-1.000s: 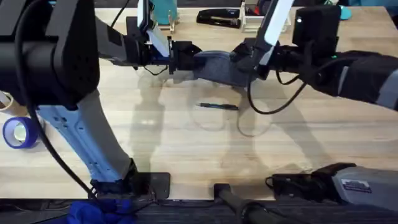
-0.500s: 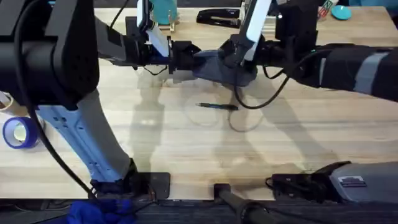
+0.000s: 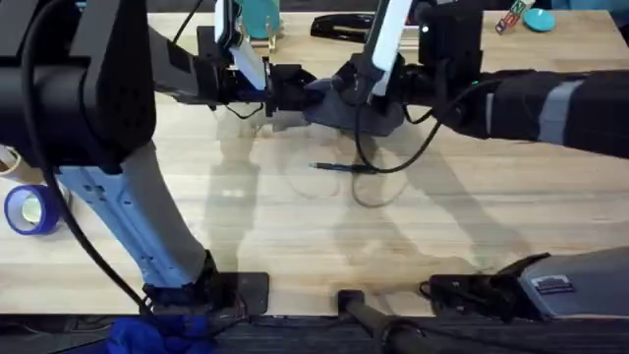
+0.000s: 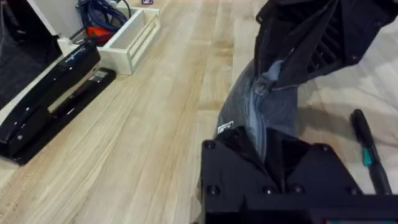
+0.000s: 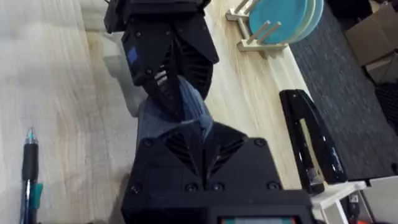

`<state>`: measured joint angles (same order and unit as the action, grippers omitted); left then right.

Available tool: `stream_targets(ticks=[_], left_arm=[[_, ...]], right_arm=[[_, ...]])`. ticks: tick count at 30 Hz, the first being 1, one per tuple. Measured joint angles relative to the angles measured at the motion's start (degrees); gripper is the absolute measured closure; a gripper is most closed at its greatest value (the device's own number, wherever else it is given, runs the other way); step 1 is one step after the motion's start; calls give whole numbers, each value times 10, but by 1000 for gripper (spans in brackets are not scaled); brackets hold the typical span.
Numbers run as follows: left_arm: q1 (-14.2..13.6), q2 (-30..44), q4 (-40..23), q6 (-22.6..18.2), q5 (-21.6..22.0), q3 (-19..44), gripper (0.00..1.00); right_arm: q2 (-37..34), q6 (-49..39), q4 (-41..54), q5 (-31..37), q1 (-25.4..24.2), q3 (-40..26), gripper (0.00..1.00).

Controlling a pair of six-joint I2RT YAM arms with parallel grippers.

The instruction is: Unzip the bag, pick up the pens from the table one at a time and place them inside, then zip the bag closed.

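Grey-blue bag (image 3: 334, 106) held bunched above table (image 3: 295, 226), left tool (image 3: 295, 88) and right tool (image 3: 349, 84) both gripping it — zipper mostly hidden, pen (image 3: 344, 168) lying nearby.

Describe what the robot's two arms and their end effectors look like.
Both arms are mostly black. The left arm has a pale blue link near its base; the right arm carries a grey band and a white link, with a black cable looping below. Each end effector, left and right, is blocky black plastic with ribbed fingers.

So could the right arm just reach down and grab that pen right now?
Probably not yet: the right gripper is shut on the bag. The pen itself lies uncovered on the table.
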<state>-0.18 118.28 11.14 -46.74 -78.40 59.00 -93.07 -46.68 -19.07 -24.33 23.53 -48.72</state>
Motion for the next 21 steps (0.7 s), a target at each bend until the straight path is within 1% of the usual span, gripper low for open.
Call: stream_targets(ticks=[3, 16, 21], left_arm=[[1, 0, 0, 0, 0, 0, 958], [10, 0, 0, 0, 2, 0, 958], [10, 0, 0, 0, 3, 0, 958]], right_arm=[[-13, 2, -13, 2, 6, -5, 970], [-49, 4, -12, 10, 22, -43, 970], [-53, 4, -17, 12, 25, -47, 970]])
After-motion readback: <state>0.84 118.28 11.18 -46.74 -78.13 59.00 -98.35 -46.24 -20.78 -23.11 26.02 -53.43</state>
